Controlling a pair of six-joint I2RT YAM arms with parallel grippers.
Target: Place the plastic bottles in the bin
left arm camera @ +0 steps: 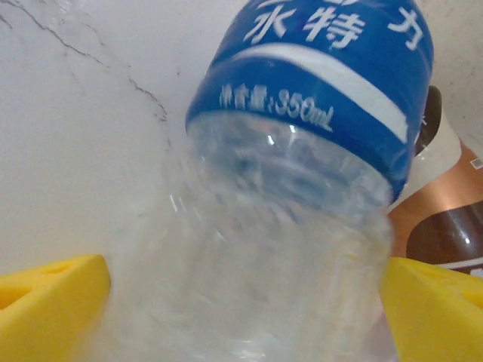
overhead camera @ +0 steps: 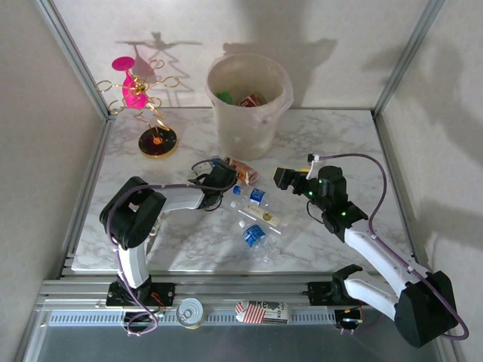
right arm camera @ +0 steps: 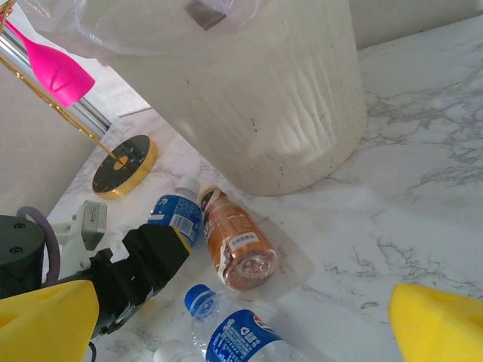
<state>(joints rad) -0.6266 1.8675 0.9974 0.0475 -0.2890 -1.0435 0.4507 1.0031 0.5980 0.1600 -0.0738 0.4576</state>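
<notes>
A clear bottle with a blue label (left arm camera: 317, 90) lies on the marble between the yellow fingers of my left gripper (left arm camera: 245, 302), and both pads are closing in on its sides. Seen from above, that gripper (overhead camera: 219, 170) is low in front of the bin (overhead camera: 249, 113), a cream bag-lined tub that holds some items. A brown-labelled bottle (right arm camera: 235, 243) lies beside the blue-labelled one (right arm camera: 175, 215). Further forward on the table lie a blue-capped bottle (overhead camera: 256, 197) and another clear bottle (overhead camera: 255, 236). My right gripper (overhead camera: 281, 179) hovers open and empty to the right of them.
A pink-and-gold wire ornament stand (overhead camera: 147, 105) stands at the back left. A silver tin can (overhead camera: 189, 311) and a red-and-white labelled item (overhead camera: 260, 311) rest on the front rail. Metal frame posts and white walls close in the table's sides.
</notes>
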